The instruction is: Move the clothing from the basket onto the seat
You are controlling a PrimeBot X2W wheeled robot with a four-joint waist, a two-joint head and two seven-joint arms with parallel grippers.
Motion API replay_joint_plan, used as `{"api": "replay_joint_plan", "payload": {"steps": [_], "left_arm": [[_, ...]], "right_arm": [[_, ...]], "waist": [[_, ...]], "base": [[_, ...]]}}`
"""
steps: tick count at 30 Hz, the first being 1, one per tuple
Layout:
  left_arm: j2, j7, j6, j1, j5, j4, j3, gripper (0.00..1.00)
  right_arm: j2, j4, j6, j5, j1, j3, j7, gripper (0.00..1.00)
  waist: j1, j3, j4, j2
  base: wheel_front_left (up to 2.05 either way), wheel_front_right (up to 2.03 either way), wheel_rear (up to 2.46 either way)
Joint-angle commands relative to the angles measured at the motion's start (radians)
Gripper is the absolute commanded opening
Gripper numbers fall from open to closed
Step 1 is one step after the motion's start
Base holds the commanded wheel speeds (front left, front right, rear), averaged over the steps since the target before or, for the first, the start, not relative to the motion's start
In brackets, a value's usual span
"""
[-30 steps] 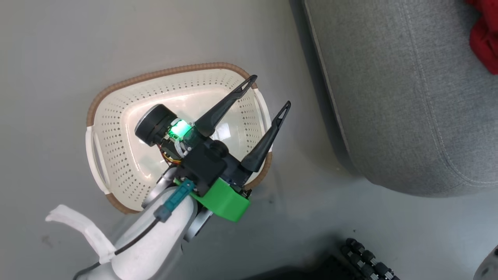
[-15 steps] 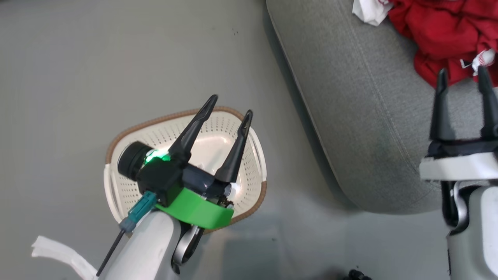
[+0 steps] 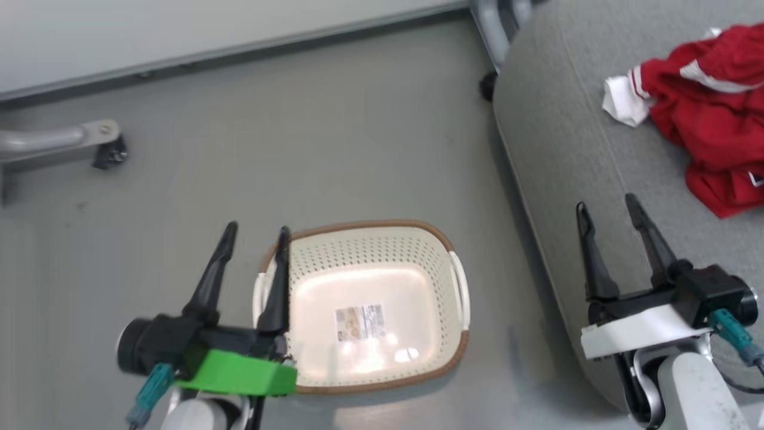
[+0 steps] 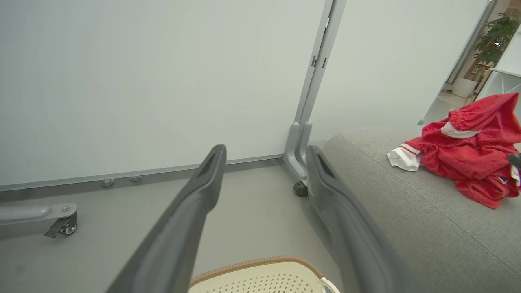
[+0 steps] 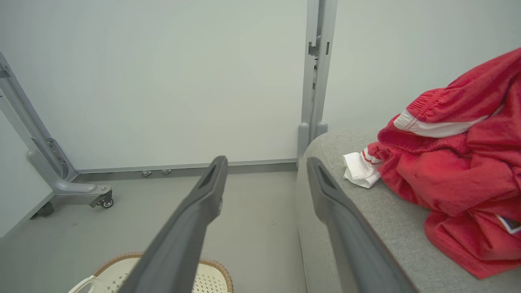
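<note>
Both jaws are held wide, empty. Clothing, judged soft and light, is heaped on the seat beyond the right jaws; a bunched fold could be pinched

We see the red clothing heaped on the grey seat, one white cuff trailing onto its fabric. Left of the seat, the basket stands on the floor. Our right gripper holds its jaws spread, empty, at the seat's edge.
</note>
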Motion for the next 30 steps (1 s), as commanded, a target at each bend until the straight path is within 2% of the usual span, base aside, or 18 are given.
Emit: {"api": "replay_joint_plan", "payload": {"steps": [1,6,13,21,30], "left_arm": [[-0.002,0.000,0.002,0.042,0.008,-0.008,0.027,1.00],[-0.006,0.000,-0.008,0.134,0.028,-0.032,0.122,1.00],[-0.006,0.000,-0.019,0.258,0.039,-0.070,0.217,1.00],[-0.007,0.000,-0.028,0.332,0.088,-0.066,0.205,1.00],[-0.006,0.000,-0.014,0.349,0.074,-0.045,0.190,1.00]], "right_arm": [[-0.005,0.007,-0.001,0.007,0.027,0.006,-0.002,1.00],[-0.005,0.023,-0.001,0.012,0.070,0.027,-0.002,1.00],[-0.005,0.026,-0.001,-0.020,0.133,0.046,-0.002,1.00],[-0.004,0.022,-0.001,-0.026,0.211,0.065,-0.002,1.00],[-0.005,0.027,-0.001,-0.011,0.251,0.097,-0.002,1.00]], "waist": [[0.0001,-0.154,0.141,0.0000],[0.0001,-0.217,0.153,0.0000],[0.0001,-0.283,0.105,0.0000],[0.0001,-0.324,0.063,0.0000],[0.0001,-0.340,0.043,0.0000]], "base": [[0.00,0.00,0.00],[0.00,0.00,0.00],[0.00,0.00,0.00],[0.00,0.00,0.00],[0.00,0.00,0.00]]}}
